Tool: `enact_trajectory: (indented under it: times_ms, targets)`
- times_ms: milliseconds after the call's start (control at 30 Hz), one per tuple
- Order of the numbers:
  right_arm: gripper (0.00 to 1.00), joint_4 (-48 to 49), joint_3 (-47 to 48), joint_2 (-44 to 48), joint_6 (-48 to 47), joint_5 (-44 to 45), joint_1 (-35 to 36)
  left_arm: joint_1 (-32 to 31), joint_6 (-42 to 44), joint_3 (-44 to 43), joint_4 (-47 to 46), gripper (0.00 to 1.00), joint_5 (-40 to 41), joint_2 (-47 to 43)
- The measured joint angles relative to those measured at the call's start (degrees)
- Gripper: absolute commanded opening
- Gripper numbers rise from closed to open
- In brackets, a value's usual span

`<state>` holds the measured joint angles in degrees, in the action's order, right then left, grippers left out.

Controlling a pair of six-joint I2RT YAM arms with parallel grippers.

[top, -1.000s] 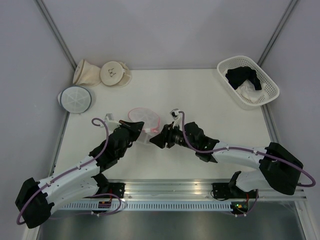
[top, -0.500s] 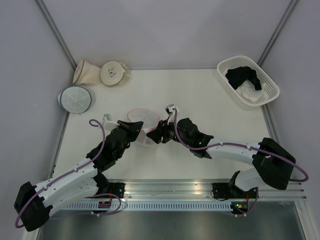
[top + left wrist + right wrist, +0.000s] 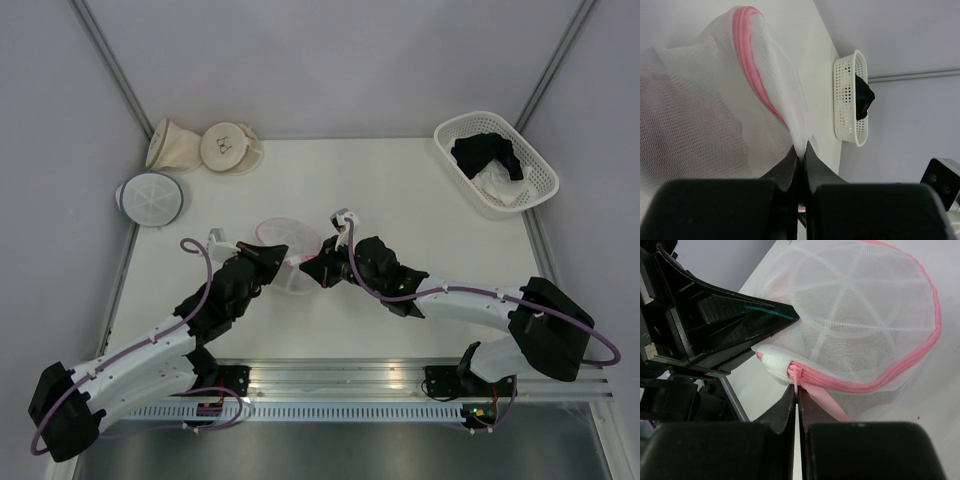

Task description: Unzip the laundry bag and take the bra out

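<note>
The laundry bag (image 3: 284,240), a white mesh dome with a pink rim and zipper, is held up above the table between my two arms. My left gripper (image 3: 801,152) is shut on a fold of its white mesh (image 3: 796,120) at the bag's near left side. My right gripper (image 3: 797,392) is shut on the thin pink zipper pull (image 3: 796,376), at the end of the closed zipper (image 3: 875,382) beside a white fabric tab. Seen from above, the right gripper (image 3: 309,267) meets the bag's near right edge. The bra is hidden; only a faint reddish tint shows through the mesh (image 3: 675,100).
A white basket (image 3: 540,175) at the back right holds a black garment (image 3: 487,152) and a white cloth (image 3: 503,192). Two beige round pouches (image 3: 205,147) and a white mesh pouch with a grey-blue rim (image 3: 150,198) lie at the back left.
My right gripper closed on the zipper pull. The left gripper kept its hold on the mesh and barely moved.
</note>
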<state>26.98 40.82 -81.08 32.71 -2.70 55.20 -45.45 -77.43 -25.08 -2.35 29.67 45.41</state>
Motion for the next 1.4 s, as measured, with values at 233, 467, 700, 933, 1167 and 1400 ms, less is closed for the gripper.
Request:
enact_trajectory:
  times_ms: [233, 467, 700, 933, 1167, 1400]
  targets:
    - [0.00, -1.9, 0.0, 0.9, 0.0, -0.3, 0.1, 0.0, 0.6, 0.2, 0.0, 0.02, 0.0, 0.0]
    - [0.01, -7.0, 0.3, 1.2, -1.6, -1.8, 0.1, 0.2, 8.3, 0.3, -1.0, 0.02, -1.4, -0.5]
    - [0.00, -15.7, 1.9, 1.2, -4.9, -0.8, 0.1, 5.2, 22.2, 0.4, -4.9, 0.02, -12.8, 0.0]
    - [0.00, -24.5, 5.0, 1.2, -8.5, 4.3, 0.1, 15.6, 33.3, -0.7, -6.3, 0.02, -33.1, 4.2]
    - [0.01, -30.6, 7.6, 0.1, -10.4, 11.3, 0.3, 24.3, 39.2, -2.9, -9.4, 0.02, -53.6, 10.0]
    - [0.00, -36.2, 9.9, -4.9, -11.2, 20.2, 0.2, 27.8, 42.8, -9.4, -11.7, 0.02, -71.8, 19.5]
